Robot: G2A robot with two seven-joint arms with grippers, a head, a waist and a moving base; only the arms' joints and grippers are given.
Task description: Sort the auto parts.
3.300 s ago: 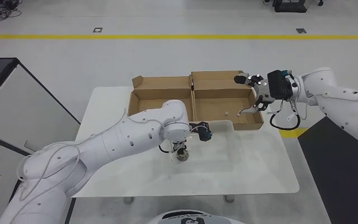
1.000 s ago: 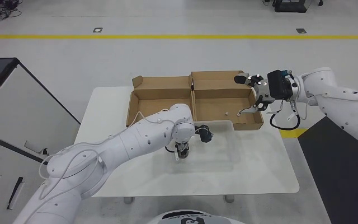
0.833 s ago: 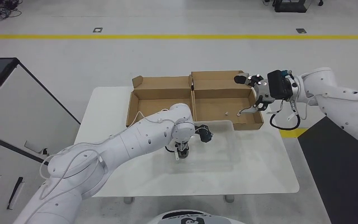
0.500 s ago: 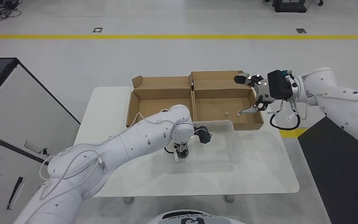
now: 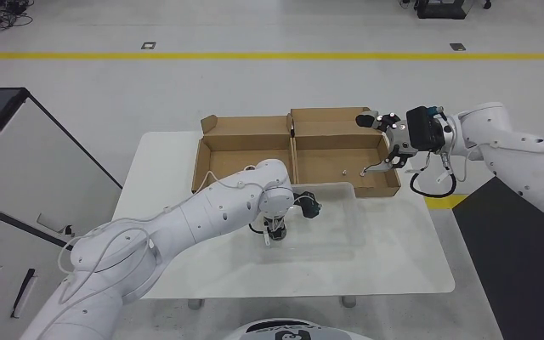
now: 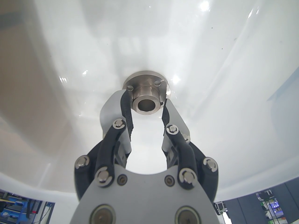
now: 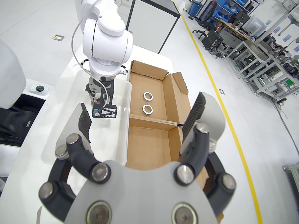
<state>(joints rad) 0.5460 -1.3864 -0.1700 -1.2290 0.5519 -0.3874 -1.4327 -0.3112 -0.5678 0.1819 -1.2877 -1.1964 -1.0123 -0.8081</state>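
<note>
Two rings (image 7: 144, 96) lie in the box's (image 7: 149, 141) left compartment. Left end effector (image 6: 144, 101) is part open around the metal bushing (image 6: 145, 87) inside the tray (image 7: 125, 136), likely for lifting. Right end effector (image 7: 141, 103) hovers, fingers apart.

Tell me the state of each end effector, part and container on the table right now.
Left end effector: part open around the flanged silver metal bushing.
Bushing: upright, not yet gripped, inside the white plastic tray.
Right end effector: open, empty.
Brown cardboard box: flaps open, two silver metal rings lying flat in one compartment.
</note>
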